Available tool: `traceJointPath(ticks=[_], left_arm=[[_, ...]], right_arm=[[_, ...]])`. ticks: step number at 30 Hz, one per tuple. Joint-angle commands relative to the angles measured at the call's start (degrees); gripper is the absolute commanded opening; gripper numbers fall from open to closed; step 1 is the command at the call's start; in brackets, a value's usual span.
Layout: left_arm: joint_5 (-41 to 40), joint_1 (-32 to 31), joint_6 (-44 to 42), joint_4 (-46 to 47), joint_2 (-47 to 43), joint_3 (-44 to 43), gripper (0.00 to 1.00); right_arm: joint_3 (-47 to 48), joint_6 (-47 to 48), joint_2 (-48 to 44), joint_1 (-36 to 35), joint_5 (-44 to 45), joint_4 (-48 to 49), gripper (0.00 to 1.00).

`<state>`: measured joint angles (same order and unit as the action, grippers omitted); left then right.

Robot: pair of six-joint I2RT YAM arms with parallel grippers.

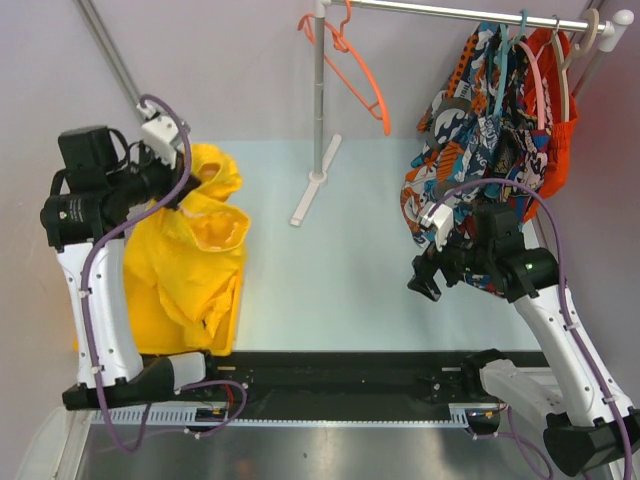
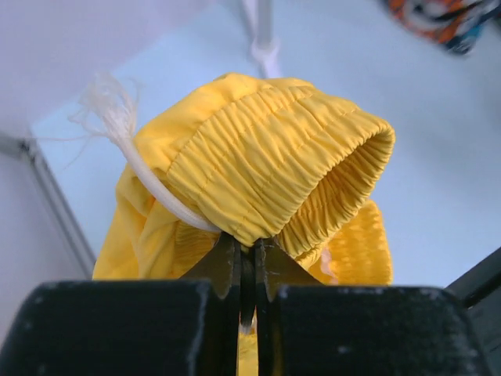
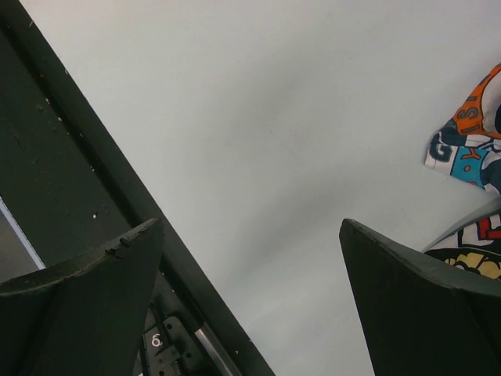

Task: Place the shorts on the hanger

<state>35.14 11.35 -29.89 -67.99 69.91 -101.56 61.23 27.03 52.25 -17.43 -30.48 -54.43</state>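
Left gripper [image 2: 246,249]: jaws pressed together on the elastic waistband of the shorts [image 2: 266,164], just beside the drawstring [image 2: 149,176]. The waist end is raised and the rest is hanging down at 9 o'clock. Right gripper [image 3: 250,227]: jaws wide apart, holding nothing, at 4 o'clock. The hanger [image 1: 362,75] hangs from the rail [image 1: 450,10] at 12 o'clock, well apart from the shorts.

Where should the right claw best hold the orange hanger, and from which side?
Probably its thin slanted arm, below the hook, coming from the right. The hanger dangles on the rail, the post blocks its left, and the open right claw is on the right.
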Motion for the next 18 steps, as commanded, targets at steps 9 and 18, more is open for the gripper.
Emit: traceJointPath(ticks=[9,18], left_arm=[[-1.90,-26.90,28.56,22.51,9.54,-23.96,0.00],[-18.94,-31.65,55.81,40.64,4.72,-9.55,0.00]], right_arm=[[5.39,-2.76,-0.48,-0.32,-2.48,3.28,1.00],[6.36,-4.44,-1.71,-7.25,-0.38,10.04,0.99]])
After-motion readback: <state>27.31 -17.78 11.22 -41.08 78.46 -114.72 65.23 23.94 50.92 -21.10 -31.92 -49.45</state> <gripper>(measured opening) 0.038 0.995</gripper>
